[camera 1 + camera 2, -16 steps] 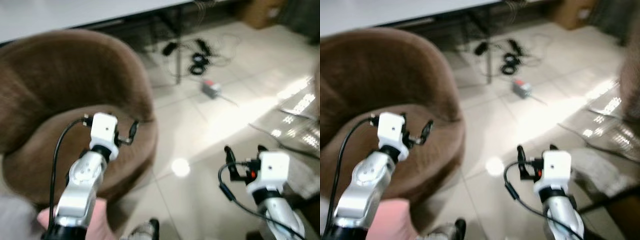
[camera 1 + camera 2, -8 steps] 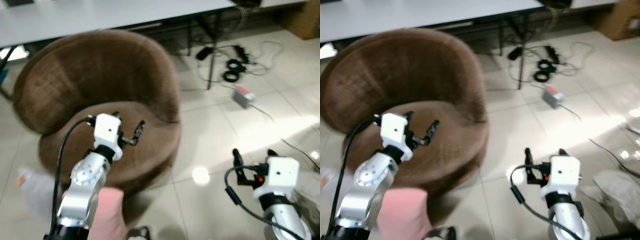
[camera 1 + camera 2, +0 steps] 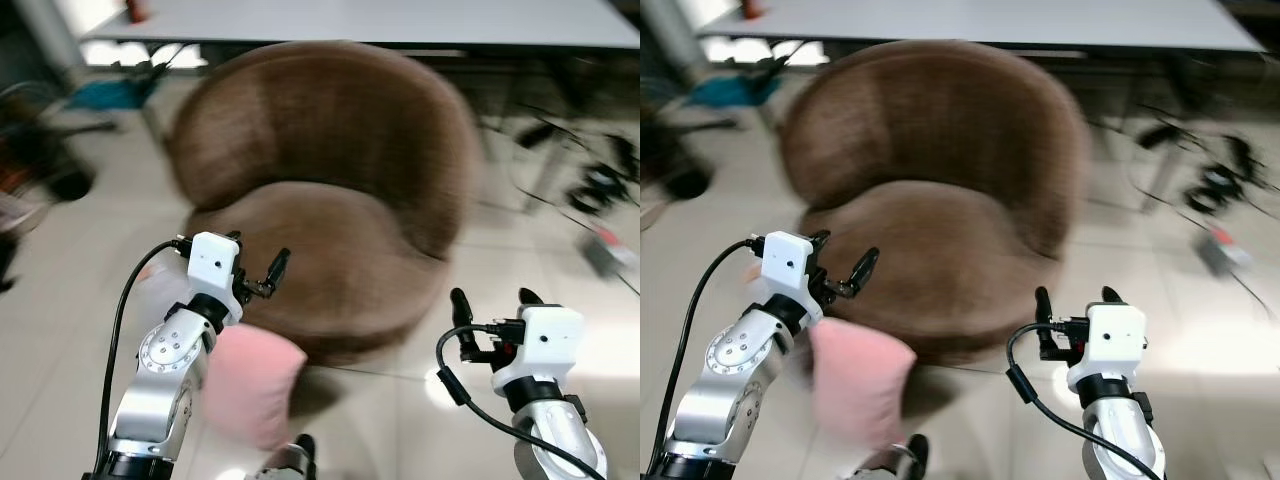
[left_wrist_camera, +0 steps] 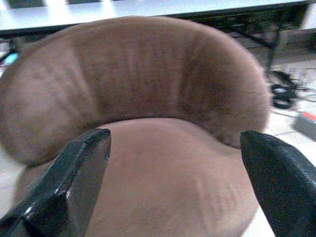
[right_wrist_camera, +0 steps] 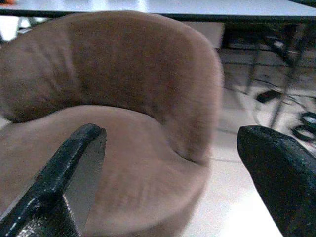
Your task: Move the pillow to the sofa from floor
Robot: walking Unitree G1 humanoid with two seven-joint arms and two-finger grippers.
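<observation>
You've got the brown round sofa [image 3: 330,190] dead ahead, frames motion-blurred. The pink pillow [image 3: 250,380] is on the floor [image 3: 60,300] at the sofa's front left base, touching or just beside it, partly hidden behind your left arm.

Left gripper [image 3: 255,275] is raised in front of the sofa seat's near edge, above the pillow; jaws spread wide, nothing between them. In the left wrist view the fingers [image 4: 74,173] frame the seat and backrest with a big gap.

Right gripper [image 3: 490,305] is up at the sofa's front right, over bare floor tile; jaws also wide and empty. In the right wrist view the fingers [image 5: 69,168] bracket the sofa's right side and the floor beyond.

A grey worktop [image 3: 400,20] runs behind the sofa. Black cables [image 3: 600,185] and a small grey box [image 3: 605,250] lie on the floor to the right. Blurred dark clutter and something teal [image 3: 110,95] sit far left.
</observation>
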